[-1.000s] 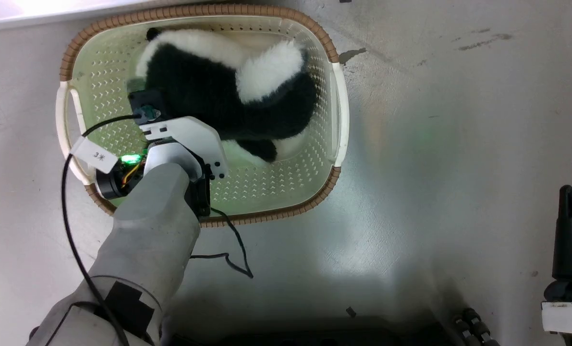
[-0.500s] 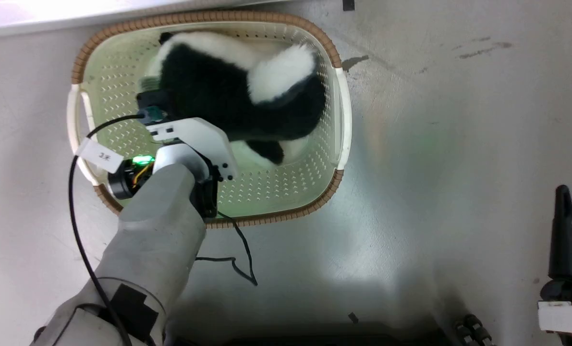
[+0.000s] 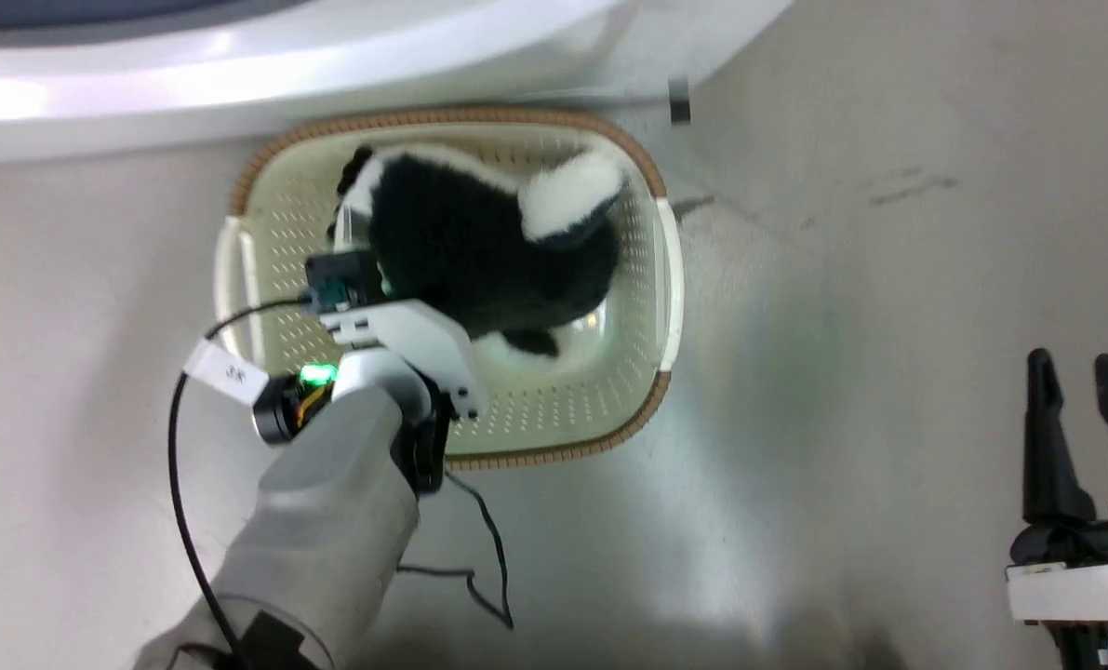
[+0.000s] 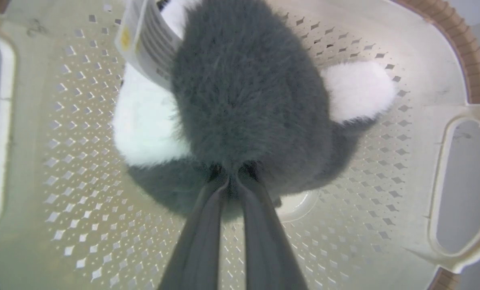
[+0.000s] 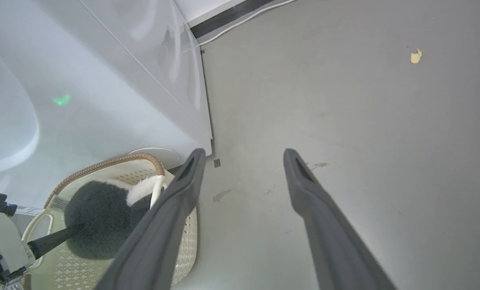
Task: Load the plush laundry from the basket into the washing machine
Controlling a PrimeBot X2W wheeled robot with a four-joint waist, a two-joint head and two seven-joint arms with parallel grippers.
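The washing machine (image 3: 330, 56) takes up the 12 o'clock edge of the head view, its white front curving over the grey floor (image 3: 842, 326). In the right wrist view the same white body stands from 9 to 11 o'clock.

The basket (image 3: 670, 279) sits on the floor just in front of the machine, toward 11 o'clock from the middle of the head view, with its brown rim close to the machine's base.

The plush laundry (image 3: 479, 251) lies inside the basket, in the half nearer the machine, black with a white patch at its 1 o'clock side. Whether it rests on the perforated bottom or hangs just above it cannot be told.

The left arm comes in from 7 o'clock and reaches over the basket's near rim. The left gripper (image 4: 231, 178) has its two fingers drawn together, pinching a tuft of the black fur at the plush's near edge.

The right gripper (image 3: 1072, 365) hangs at 4 o'clock, well apart from the basket, fingers spread and holding nothing.

A black cable (image 3: 177, 447) loops from the left wrist across the floor at 7 o'clock.

A white care tag (image 4: 147, 44) sticks out of the plush at 11 o'clock in the left wrist view.
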